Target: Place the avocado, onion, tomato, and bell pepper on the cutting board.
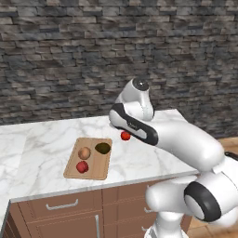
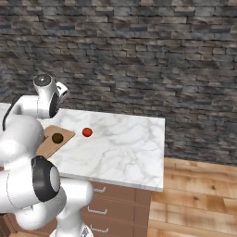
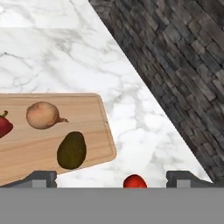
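Note:
The wooden cutting board (image 1: 74, 171) lies on the marble counter. On it rest the tan onion (image 1: 84, 153), the dark avocado (image 1: 102, 148) and the crimson bell pepper (image 1: 82, 167). The bright tomato (image 1: 125, 135) sits on bare counter just right of the board, below my gripper. In the hand view the board (image 3: 89, 109) carries the onion (image 3: 43, 115), avocado (image 3: 71, 150) and bell pepper (image 3: 3, 124) at the left edge. My gripper (image 3: 113, 179) stands open above the counter, its fingertips (image 3: 43, 177) set wide, with the tomato (image 3: 134, 180) seen low between them, untouched. The right base view shows the tomato (image 2: 87, 132) and avocado (image 2: 57, 138).
A dark stone wall (image 1: 69, 56) runs close behind the counter. The marble top (image 2: 125, 143) stretches bare to the right of the tomato and ends at an edge over wooden floor (image 2: 199, 185). Drawers (image 1: 60, 209) sit under the front edge.

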